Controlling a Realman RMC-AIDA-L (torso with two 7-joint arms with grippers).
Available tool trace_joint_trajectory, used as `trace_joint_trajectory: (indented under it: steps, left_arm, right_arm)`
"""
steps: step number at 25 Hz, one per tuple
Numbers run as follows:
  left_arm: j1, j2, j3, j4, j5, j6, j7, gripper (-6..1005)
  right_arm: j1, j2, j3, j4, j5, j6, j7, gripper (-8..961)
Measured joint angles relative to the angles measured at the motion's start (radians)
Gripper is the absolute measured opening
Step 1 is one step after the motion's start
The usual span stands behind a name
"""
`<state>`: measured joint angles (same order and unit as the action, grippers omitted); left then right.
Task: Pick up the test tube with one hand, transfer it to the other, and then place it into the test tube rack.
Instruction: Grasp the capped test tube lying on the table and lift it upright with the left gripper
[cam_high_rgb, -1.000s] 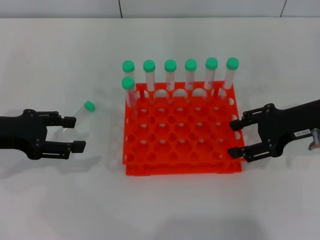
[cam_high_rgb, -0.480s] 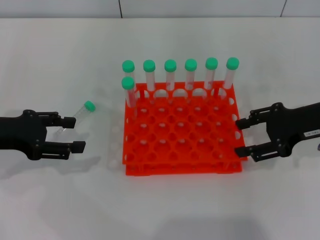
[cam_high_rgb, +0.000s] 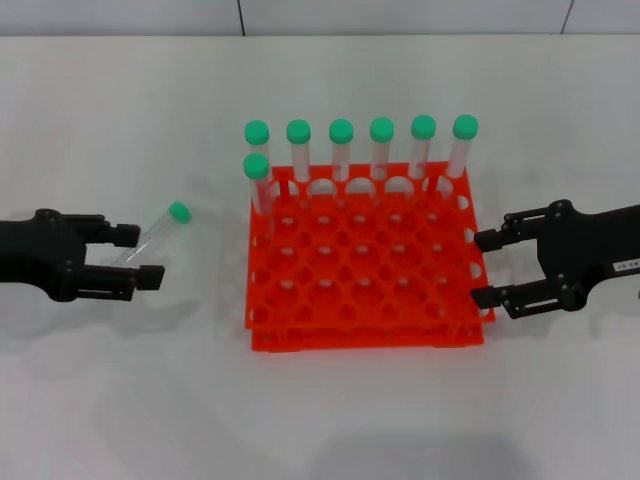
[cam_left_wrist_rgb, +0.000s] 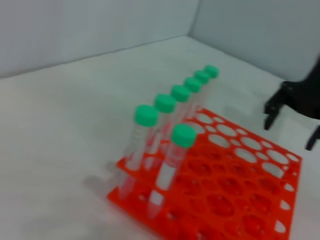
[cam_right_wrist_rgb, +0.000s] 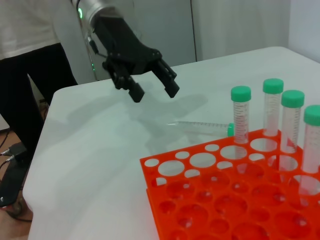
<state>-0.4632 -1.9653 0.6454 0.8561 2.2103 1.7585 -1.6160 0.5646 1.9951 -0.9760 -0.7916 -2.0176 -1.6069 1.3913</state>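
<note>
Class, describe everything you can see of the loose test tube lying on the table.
The test tube is a slim clear plastic tube with a round green cap. It lies on its side on the white table, cap pointing toward the orange rack but apart from it. The open left gripper is well above the tube, not gripping it.

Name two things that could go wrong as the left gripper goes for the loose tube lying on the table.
1. The test tube lies slanted on the table, well below the open fingers of the left gripper; an off-centre closure could roll it away.
2. The test tube rack already holds seven upright capped tubes along its far edge; a tilted insertion could knock one. The right gripper waits open beside the rack.
</note>
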Motion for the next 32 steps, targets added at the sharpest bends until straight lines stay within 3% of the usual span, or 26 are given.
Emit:
trace_joint_trajectory:
  steps: [6,12,16,22,29,32]
  left_arm:
    - [0.005,-0.052,0.001,0.244,0.102,0.061,-0.257,754]
    - [-0.009,-0.051,0.016,0.383,0.194,0.109,-0.475,748]
    - [-0.037,-0.036,0.053,0.391,0.262,0.097,-0.591,745]
    - [-0.094,-0.035,0.137,0.385,0.381,0.043,-0.696,740]
    - [-0.151,-0.036,0.211,0.304,0.461,-0.039,-0.708,734]
    - [-0.171,-0.039,0.231,0.261,0.494,-0.075,-0.712,672]
  right_arm:
    - [-0.001,0.004,-0.003,-0.002,0.000,0.002,-0.013,693]
    - [-0.002,0.011,-0.004,-0.009,0.001,0.002,-0.017,693]
    - [0.000,0.015,-0.007,-0.009,0.003,0.004,-0.025,693]
    - [0.007,0.016,-0.021,-0.005,0.003,0.015,-0.026,693]
    - [0.009,0.017,-0.025,-0.005,0.004,0.022,-0.026,694]
    - [0.010,0.018,-0.025,-0.004,0.004,0.027,-0.026,694]
